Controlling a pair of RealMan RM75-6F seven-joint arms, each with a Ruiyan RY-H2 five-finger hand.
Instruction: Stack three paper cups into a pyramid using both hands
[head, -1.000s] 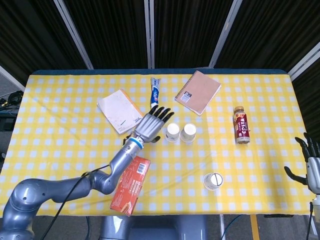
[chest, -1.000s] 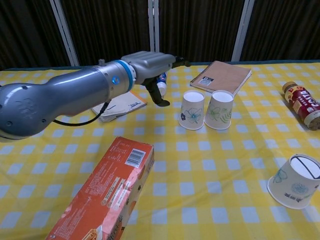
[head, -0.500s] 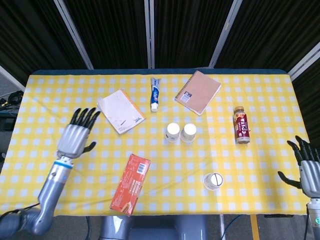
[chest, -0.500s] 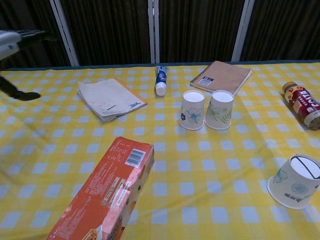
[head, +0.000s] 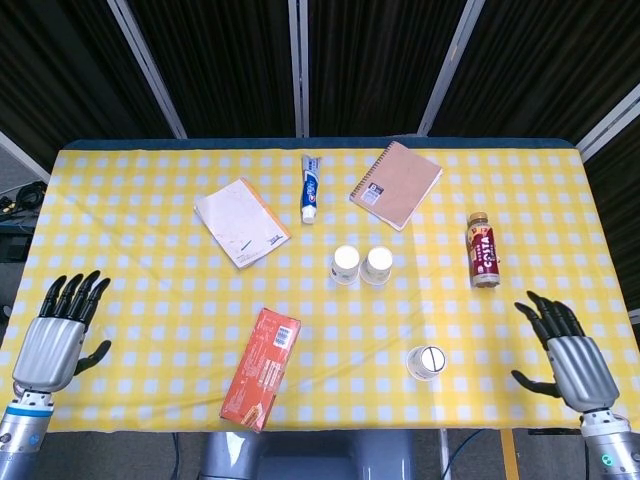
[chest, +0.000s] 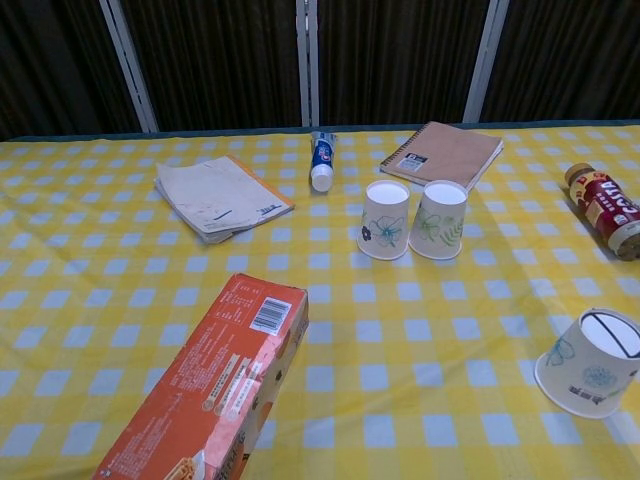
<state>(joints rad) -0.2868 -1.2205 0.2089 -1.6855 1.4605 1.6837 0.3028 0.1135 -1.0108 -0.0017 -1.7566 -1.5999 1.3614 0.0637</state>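
Both units are unloaded: the left robot hand (head: 48, 343) at 8 o'clock and the right robot hand (head: 572, 356) at 4 o'clock hover with fingers spread, grasping nothing. Two inverted paper cups (head: 361, 265) stand touching at worktop (head: 150, 200) centre; the third cup (head: 425, 361) lies toward 5 o'clock. Cups are likely light and crushable; grip the sidewall gently.
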